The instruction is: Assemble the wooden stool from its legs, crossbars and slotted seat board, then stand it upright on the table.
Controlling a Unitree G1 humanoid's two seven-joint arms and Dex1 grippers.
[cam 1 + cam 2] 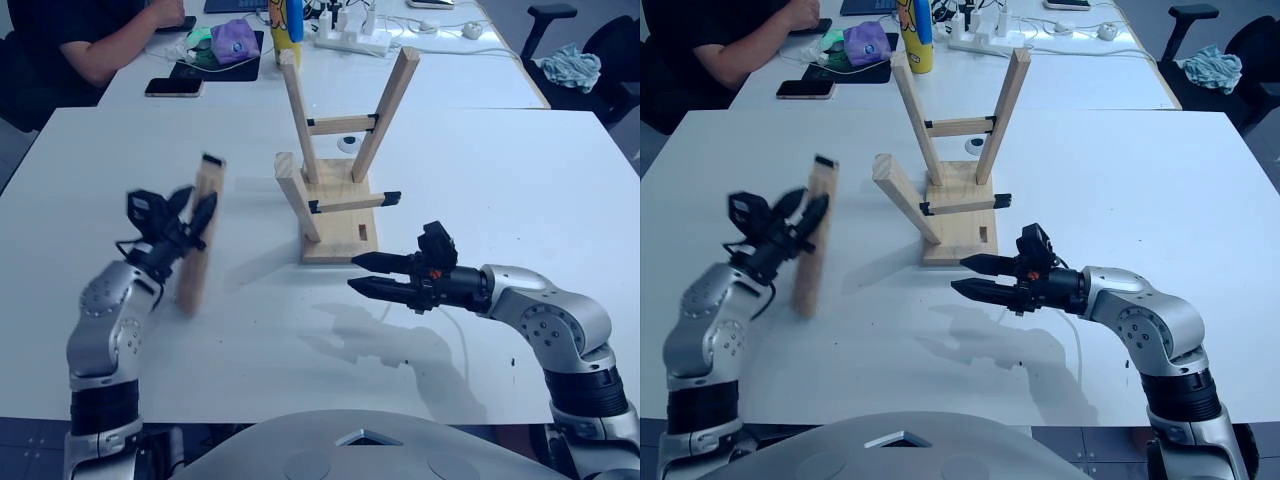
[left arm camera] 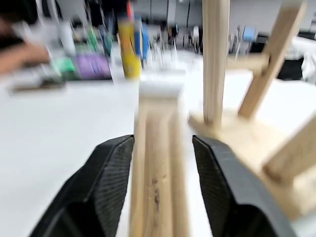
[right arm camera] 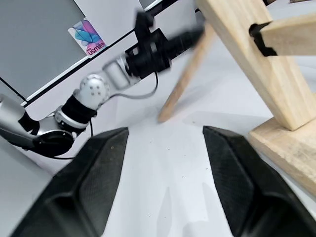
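Note:
The slotted seat board (image 1: 335,245) lies flat on the white table with three legs standing up from it: two tall ones (image 1: 300,115) (image 1: 385,110) and a nearer, tilted one (image 1: 297,200). One crossbar joins the two tall legs; another runs from the nearer leg to a free end. To its left a loose wooden leg (image 1: 198,250) is tilted in the air above the table. My left gripper (image 1: 195,222) is closing on this leg (image 2: 158,163) at mid-height. My right gripper (image 1: 362,273) hovers open and empty just in front of the seat board's (image 3: 289,143) near edge, its fingertips pointing left.
A second table behind carries a yellow bottle (image 1: 287,25), a power strip (image 1: 350,40), a phone (image 1: 174,87) and a purple bundle (image 1: 235,40); a person sits there. White tabletop (image 1: 500,180) stretches to the right of the stool.

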